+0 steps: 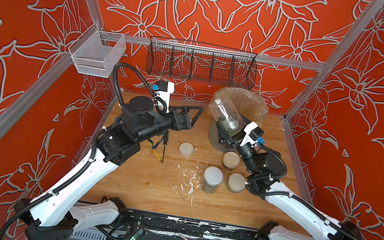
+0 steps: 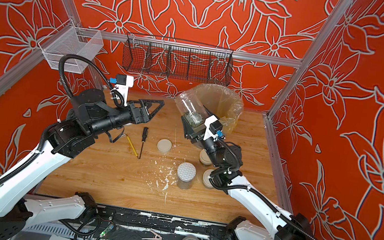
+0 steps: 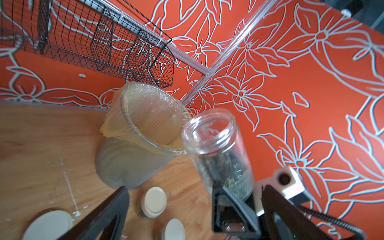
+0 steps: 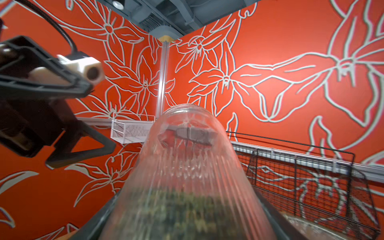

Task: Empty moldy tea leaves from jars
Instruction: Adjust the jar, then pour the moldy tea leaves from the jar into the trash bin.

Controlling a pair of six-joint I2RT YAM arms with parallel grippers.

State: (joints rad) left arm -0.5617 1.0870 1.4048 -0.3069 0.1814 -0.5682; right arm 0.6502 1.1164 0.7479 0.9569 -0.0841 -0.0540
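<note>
My right gripper (image 1: pixel 229 131) is shut on the base of an open clear glass jar (image 1: pixel 223 114), held tilted in the air with its mouth up beside the bin's rim. Moldy tea leaves (image 3: pixel 226 174) sit in the jar's lower end, and through the glass in the right wrist view the tea leaves (image 4: pixel 178 214) look blurred. My left gripper (image 1: pixel 192 118) stands open and empty to the left of the jar, apart from it. A loose cream lid (image 1: pixel 186 149) lies on the table. Three lidded jars stand in front: one with a dotted lid (image 1: pixel 213 177) and two with cream lids (image 1: pixel 231 159) (image 1: pixel 236 182).
The grey bin (image 1: pixel 253 104) with a yellowish liner stands at the back right of the wooden table (image 1: pixel 138 185). A screwdriver (image 1: pixel 164 147) and pencil (image 1: pixel 156 153) lie under my left arm. White paint flecks (image 1: pixel 189 180) mark the table. A black wire basket (image 1: pixel 201 64) and a white mesh basket (image 1: pixel 97 54) hang on the frame.
</note>
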